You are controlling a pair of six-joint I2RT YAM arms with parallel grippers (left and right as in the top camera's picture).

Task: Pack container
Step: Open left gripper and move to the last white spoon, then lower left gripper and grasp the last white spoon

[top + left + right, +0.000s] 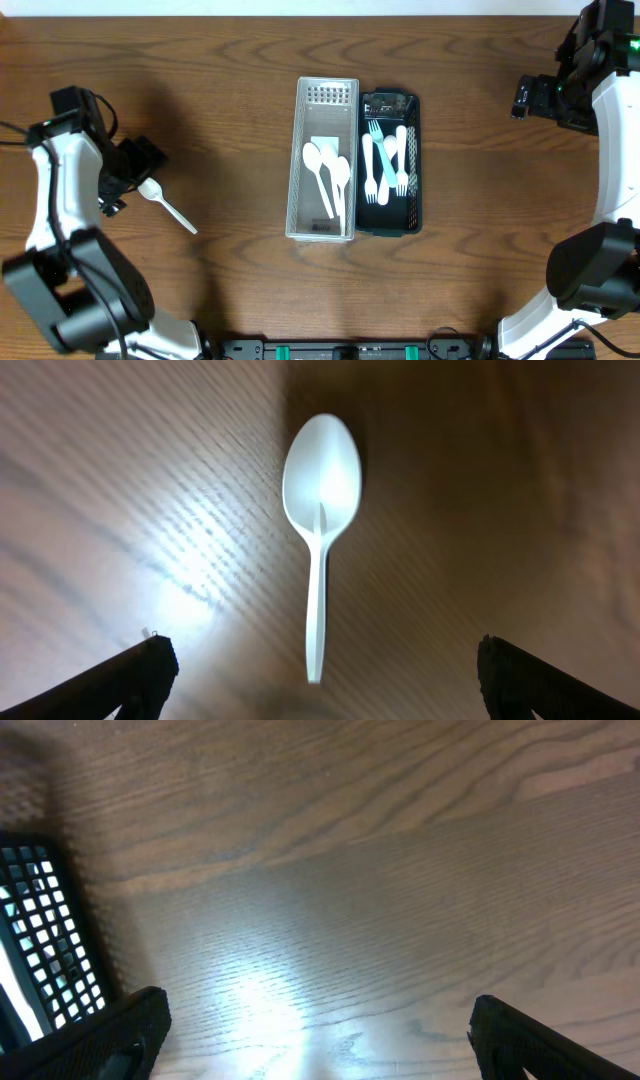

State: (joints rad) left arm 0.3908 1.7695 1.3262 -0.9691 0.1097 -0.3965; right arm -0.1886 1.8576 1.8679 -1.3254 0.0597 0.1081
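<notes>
Left tool [322,690] is spread wide, hovering over a lone white spoon [320,490] that lies flat on the surface [120,480], well left of the bins. This looks like the pickup step. Next it should drop, pinch that thin handle and carry it to the clear bin [297,160] with the other spoons [327,175] — forks [385,165] fill the black bin [415,160]. Right tool [320,1045] is also spread, empty, off to the side. No writing can be read.

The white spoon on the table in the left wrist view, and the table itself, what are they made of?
The white spoon looks like moulded plastic: smooth, faintly glossy, ridged handle. The brown table seems wood or wood-look laminate: grain lines, sheen.
</notes>
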